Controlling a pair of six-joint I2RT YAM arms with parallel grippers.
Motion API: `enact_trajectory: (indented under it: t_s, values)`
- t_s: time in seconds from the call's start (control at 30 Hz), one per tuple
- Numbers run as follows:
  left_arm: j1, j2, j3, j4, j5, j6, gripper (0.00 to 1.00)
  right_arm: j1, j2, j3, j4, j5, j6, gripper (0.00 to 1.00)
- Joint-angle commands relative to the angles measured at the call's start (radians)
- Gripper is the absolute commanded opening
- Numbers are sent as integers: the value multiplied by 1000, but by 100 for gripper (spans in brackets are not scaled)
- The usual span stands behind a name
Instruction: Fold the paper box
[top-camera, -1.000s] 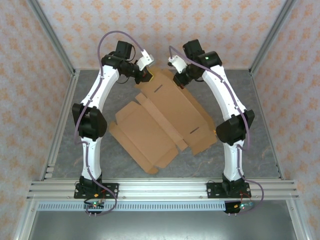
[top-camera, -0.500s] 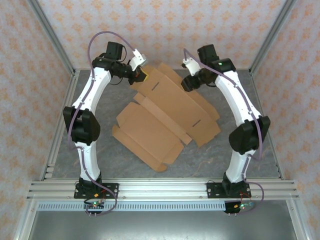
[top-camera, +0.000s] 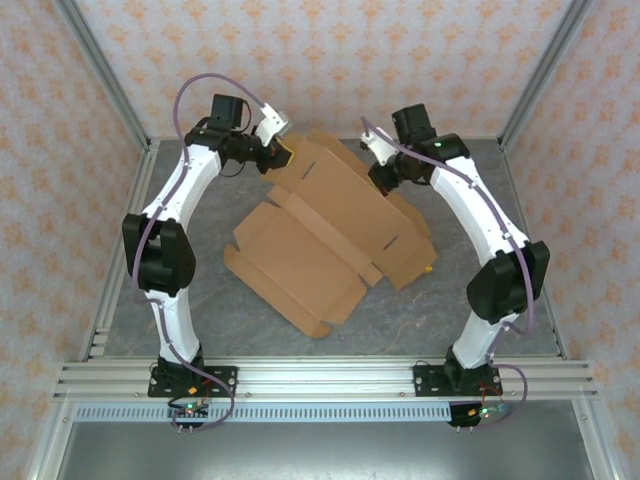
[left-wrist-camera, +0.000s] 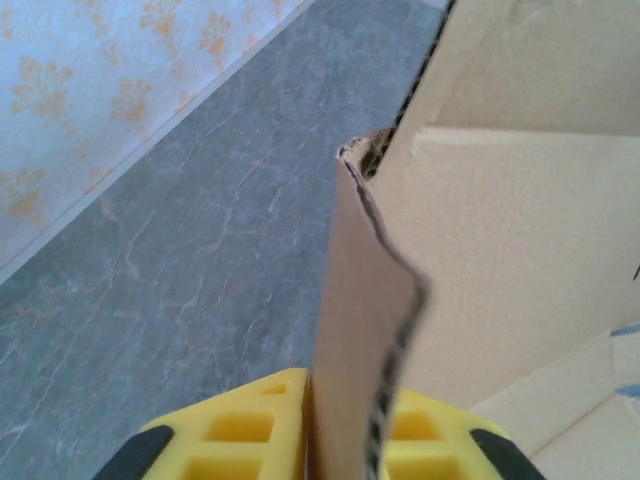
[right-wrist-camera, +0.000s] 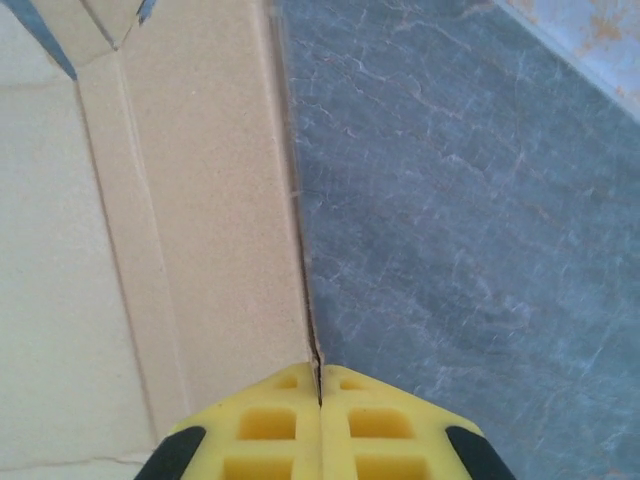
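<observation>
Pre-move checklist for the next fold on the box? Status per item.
1. Edge of the paper box pinched in the right gripper: ok.
2. Corner flap between the fingers of the left gripper: ok.
3. Firm pinch on that flap: cannot tell.
4. Box walls raised: not ok, it is spread open, with its back part held up above the table.
5. Small orange piece at the box's right corner out of the fold path: cannot tell.
6. Arms apart from each other: ok.

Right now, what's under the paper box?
The paper box is held up at a tilt over the grey table. A tiny orange block peeks out at its right edge. Anything else beneath is covered by cardboard.
</observation>
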Motion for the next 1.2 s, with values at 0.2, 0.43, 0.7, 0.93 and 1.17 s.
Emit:
enact_trajectory:
  t_s: [0.2,0.43,0.7,0.93,1.17]
  values:
    - [13,-149,-280,281,-125,-147,30,61,93,193,-15,127,-78,0]
    - [15,-150,-319,350,-222,-196,29,64,200,365,-160,112,-129,0]
    - [34,-148,-348,349,-261,-265,7,65,260,432,-177,124,-168,8]
    - [41,-223,-524,496,-331,-425,0,65,308,438,-176,99,-167,19]
    - [41,-274,-670,639,-393,-521,0,65,364,488,-205,22,-179,19]
